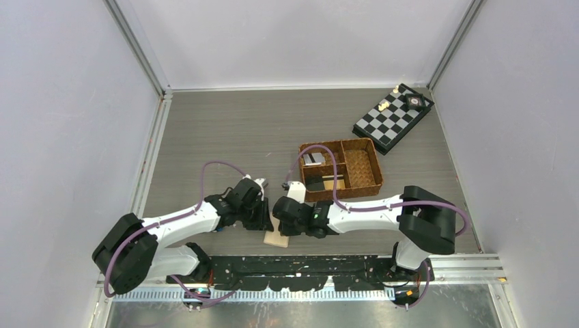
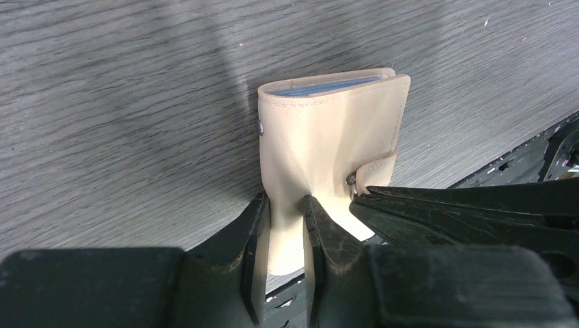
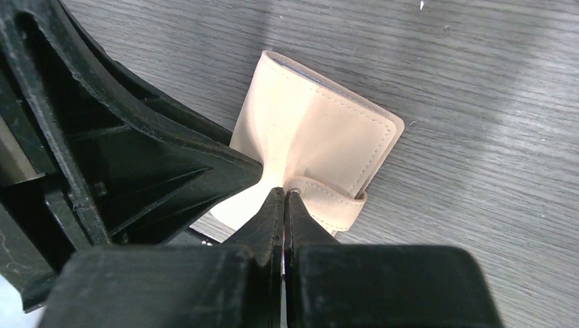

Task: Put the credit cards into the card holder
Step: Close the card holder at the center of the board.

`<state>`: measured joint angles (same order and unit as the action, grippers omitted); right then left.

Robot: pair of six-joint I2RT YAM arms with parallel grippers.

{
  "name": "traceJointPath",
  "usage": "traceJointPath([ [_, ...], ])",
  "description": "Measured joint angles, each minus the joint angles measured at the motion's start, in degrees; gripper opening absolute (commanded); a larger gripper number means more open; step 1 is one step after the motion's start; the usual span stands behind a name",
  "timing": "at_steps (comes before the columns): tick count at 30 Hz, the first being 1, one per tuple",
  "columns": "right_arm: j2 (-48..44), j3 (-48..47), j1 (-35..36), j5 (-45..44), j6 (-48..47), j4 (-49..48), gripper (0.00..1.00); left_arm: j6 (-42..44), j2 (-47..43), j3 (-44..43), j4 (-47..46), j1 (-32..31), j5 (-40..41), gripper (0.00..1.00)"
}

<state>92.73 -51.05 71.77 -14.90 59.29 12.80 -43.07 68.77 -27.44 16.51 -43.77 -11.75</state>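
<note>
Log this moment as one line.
left gripper: pinching card holder cover | right gripper: shut, tips at snap tab | credit cards: in basket

card holder (image 1: 277,238) mostly hidden, chess pieces (image 1: 384,104) tiny

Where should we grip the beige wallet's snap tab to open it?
Pinch the beige snap tab at its free end by the metal stud, coming across the front face. It wraps round the open edge of the folded beige-pink wallet, so only that end lifts. The left gripper clamps the wallet's folded edge.
</note>
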Motion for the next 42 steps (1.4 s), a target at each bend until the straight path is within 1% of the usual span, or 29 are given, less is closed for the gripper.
traceJointPath([
  [15, 2.32, -3.72, 0.0, -0.35, 2.01, 5.07, 0.0, -0.02, -0.07, 0.02, -0.02, 0.0, 0.07, 0.06],
  [24, 2.71, -4.0, -0.48, 0.28, 3.74, 5.6, 0.01, -0.02, -0.07, 0.02, -0.02, 0.0, 0.09, 0.05],
  [37, 3.78, -4.55, -3.26, 4.98, 6.54, 5.88, 0.0, -0.02, -0.07, 0.02, -0.02, 0.0, 0.13, 0.05],
  [42, 3.19, -3.72, -4.09, 6.84, 6.29, 4.7, 0.01, -0.02, -0.07, 0.02, -0.02, 0.0, 0.15, 0.04],
])
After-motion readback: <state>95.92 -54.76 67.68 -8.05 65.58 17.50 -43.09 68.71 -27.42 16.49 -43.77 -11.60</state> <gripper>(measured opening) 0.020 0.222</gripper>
